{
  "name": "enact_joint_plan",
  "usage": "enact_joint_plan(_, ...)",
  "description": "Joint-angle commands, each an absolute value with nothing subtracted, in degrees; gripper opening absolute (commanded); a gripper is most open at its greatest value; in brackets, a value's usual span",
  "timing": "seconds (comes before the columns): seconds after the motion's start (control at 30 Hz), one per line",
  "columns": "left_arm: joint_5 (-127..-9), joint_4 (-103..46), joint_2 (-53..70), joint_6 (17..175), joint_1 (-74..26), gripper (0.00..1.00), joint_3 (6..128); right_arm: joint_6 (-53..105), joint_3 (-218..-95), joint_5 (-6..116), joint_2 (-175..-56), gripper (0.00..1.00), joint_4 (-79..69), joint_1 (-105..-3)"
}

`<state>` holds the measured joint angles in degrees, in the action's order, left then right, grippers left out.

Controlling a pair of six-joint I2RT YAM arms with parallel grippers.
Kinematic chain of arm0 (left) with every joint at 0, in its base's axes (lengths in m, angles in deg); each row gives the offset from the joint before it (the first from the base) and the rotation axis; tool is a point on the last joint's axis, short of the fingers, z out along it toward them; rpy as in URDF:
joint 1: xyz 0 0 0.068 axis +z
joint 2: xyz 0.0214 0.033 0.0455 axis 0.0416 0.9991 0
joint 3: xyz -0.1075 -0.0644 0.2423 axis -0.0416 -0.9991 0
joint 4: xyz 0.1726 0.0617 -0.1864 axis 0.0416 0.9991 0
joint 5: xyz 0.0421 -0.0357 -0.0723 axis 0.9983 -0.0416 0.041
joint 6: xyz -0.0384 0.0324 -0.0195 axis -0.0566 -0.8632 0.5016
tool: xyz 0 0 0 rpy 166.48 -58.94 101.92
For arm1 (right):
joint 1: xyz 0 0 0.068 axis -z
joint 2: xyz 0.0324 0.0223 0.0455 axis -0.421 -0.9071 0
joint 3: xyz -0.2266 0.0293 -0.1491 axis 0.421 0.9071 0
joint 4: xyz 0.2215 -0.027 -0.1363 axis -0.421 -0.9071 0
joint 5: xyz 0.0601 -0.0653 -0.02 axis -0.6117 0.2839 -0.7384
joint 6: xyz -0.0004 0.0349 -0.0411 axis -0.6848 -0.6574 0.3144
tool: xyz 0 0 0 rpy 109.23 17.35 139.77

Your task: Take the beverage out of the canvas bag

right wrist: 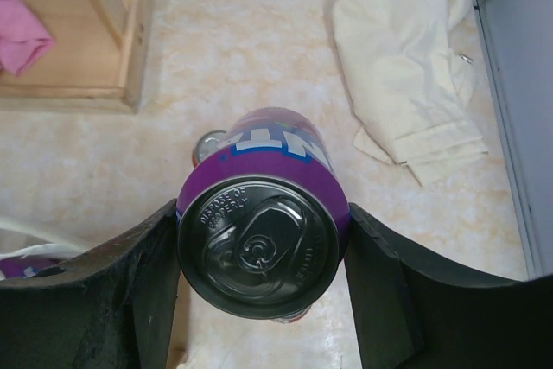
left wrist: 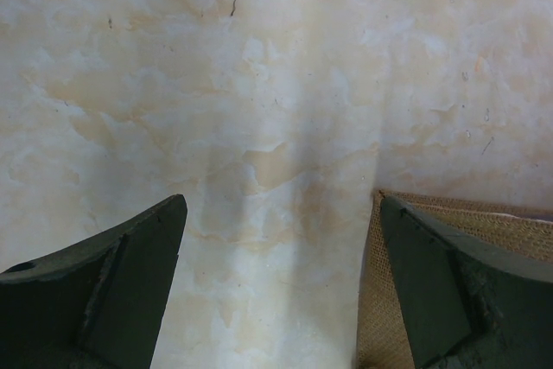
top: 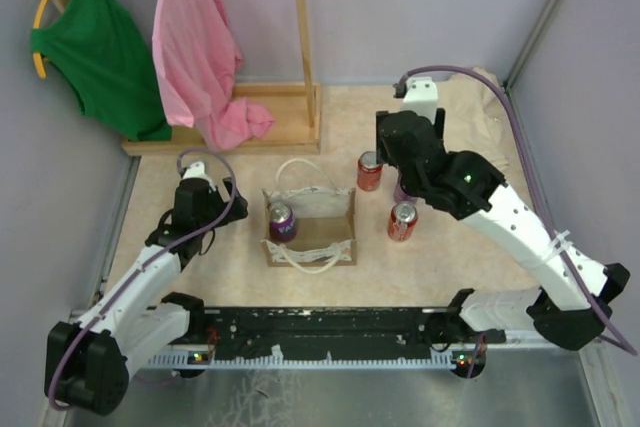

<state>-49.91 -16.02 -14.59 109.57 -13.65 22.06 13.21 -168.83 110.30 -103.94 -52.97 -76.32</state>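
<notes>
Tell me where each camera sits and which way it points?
Top external: above and behind the bases, looking down on the table; both whole arms show, with the canvas bag between them.
Left wrist: on the left arm, facing down; the open left gripper frames bare table.
Right wrist: on the right arm, facing down and forward; the right gripper clamps a purple can.
Shared: the bag's corner also shows in the left wrist view.

canvas bag right half: free | red can blocks its right side
</notes>
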Motion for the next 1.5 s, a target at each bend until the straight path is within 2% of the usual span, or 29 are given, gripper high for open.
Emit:
enact_joint_plan(0.0, -50.7, -17.9, -14.2, 109.7, -13.8, 0.99, 23.1, 10.0, -165.2, 107.6, -101.2, 0.0, -50.5, -72.0)
enact_joint_plan(0.27, -51.1, -17.5, -14.4, 110.1, -13.8, 0.99, 23.0, 8.8, -155.5, 96.7, -101.4, 0.0, -45.4, -67.7)
enact_joint_plan(0.43, -50.6, -16.8, -15.3, 110.3, -13.8, 0.99, 22.5, 9.1, -153.6, 91.7, -103.4, 0.0, -42.6, -67.5)
enact_joint_plan(0.9, -50.1, -16.7, -15.5, 110.0, -13.8, 0.99, 22.3, 8.3, -151.2, 87.2, -113.1, 0.0, -39.8, -67.5)
enact_joint_plan(1.47, -50.1, -16.8, -14.9, 110.0, -13.8, 0.99, 22.3, 6.1, -145.0, 80.8, -117.9, 0.0, -35.6, -63.8)
